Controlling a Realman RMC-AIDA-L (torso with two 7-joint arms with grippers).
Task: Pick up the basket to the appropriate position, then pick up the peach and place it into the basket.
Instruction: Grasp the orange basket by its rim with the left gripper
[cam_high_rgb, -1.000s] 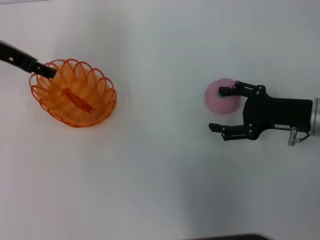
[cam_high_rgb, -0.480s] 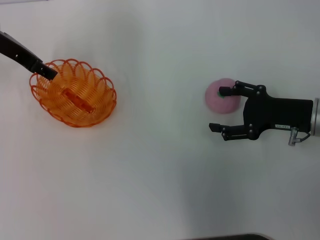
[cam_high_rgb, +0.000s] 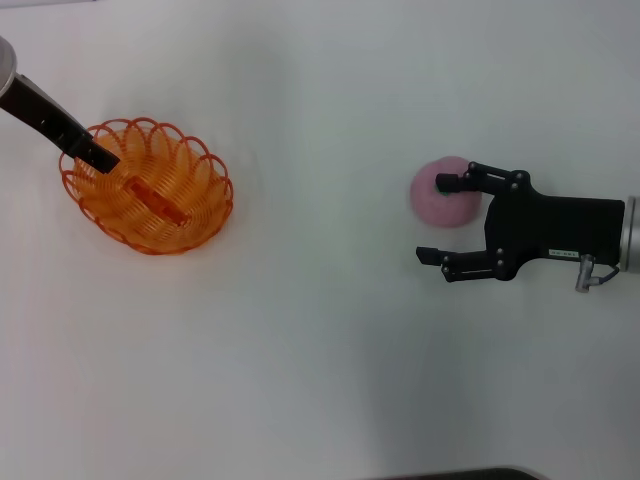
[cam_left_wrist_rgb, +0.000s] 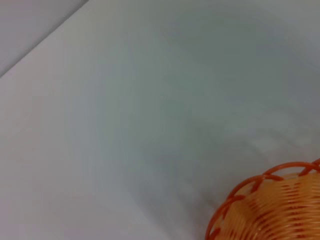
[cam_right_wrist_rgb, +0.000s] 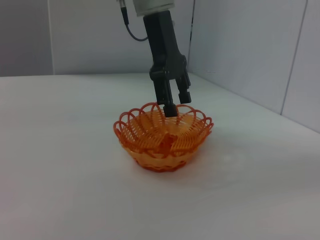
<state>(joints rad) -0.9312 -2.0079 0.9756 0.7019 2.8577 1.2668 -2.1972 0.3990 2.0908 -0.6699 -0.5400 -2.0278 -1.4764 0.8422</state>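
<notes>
The orange wire basket (cam_high_rgb: 190, 215) stands on the white table at the left; it also shows in the right wrist view (cam_right_wrist_rgb: 162, 142) and in a corner of the left wrist view (cam_left_wrist_rgb: 270, 210). My left gripper (cam_high_rgb: 104, 157) is at the basket's far-left rim. In the right wrist view (cam_right_wrist_rgb: 176, 102) its fingers stand a little apart, one reaching inside the rim. The pink peach (cam_high_rgb: 440, 200) lies at the right. My right gripper (cam_high_rgb: 432, 219) is open just beside it, with the upper fingertip over the peach's top.
The white table (cam_high_rgb: 320, 350) stretches wide between basket and peach. Grey walls (cam_right_wrist_rgb: 250, 45) stand behind the table in the right wrist view. A dark edge shows at the table's front (cam_high_rgb: 460, 474).
My left arm has come down and its tip has moved a little further into the basket. The basket, the peach and the right gripper have not moved.
</notes>
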